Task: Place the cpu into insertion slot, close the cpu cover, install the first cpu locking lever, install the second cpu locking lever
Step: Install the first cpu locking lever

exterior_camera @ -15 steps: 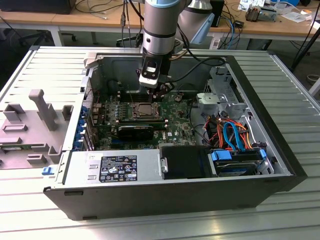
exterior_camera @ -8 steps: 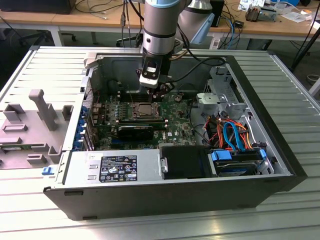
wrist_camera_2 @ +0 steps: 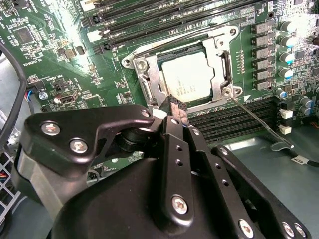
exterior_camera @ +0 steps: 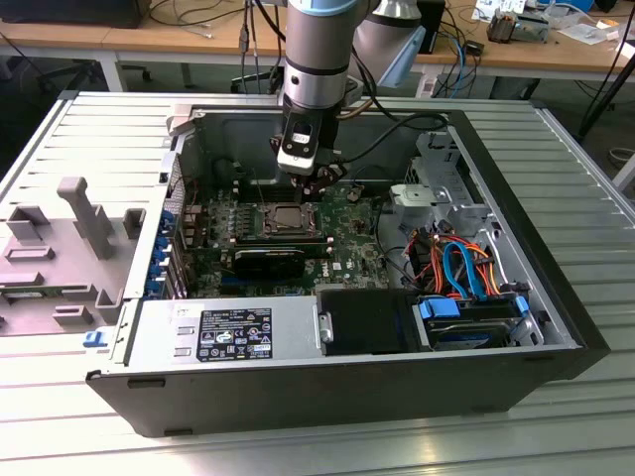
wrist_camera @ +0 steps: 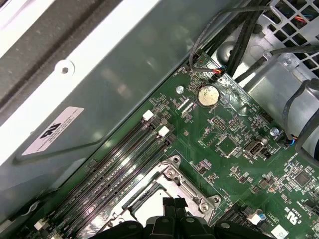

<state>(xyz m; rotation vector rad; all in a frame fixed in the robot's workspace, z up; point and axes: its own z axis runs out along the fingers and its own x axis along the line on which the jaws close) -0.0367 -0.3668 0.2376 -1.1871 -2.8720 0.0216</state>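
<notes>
The cpu point(wrist_camera_2: 188, 81) lies flat in the insertion slot point(wrist_camera_2: 141, 66). The cpu cover point(wrist_camera_2: 218, 64) is folded down over it, and the chip's grey top shows through the cover's window.

**Surface and room.** A slatted metal table point(exterior_camera: 571, 416) carries the open computer case point(exterior_camera: 327, 397). A grey plastic fixture point(exterior_camera: 79, 238) sits at the exterior view's left. Wooden benches point(exterior_camera: 119, 40) stand behind.

**Case contents.** The case holds the green motherboard point(exterior_camera: 347, 233), a labelled power supply point(exterior_camera: 228, 334), and orange and blue cables point(exterior_camera: 461, 268) above a drive bay.

**Gripper.** The gripper point(exterior_camera: 319, 181) hangs just above the socket. In the first wrist view its fingertips point(wrist_camera: 169, 204) are pressed together, with nothing visible between them.

**View differences.** The second wrist view shows a thin lever rod point(wrist_camera_2: 256, 118) reaching from the socket's corner out across the memory slots point(wrist_camera_2: 239, 117). The first wrist view shows a coin cell point(wrist_camera: 208, 94) on the board.
</notes>
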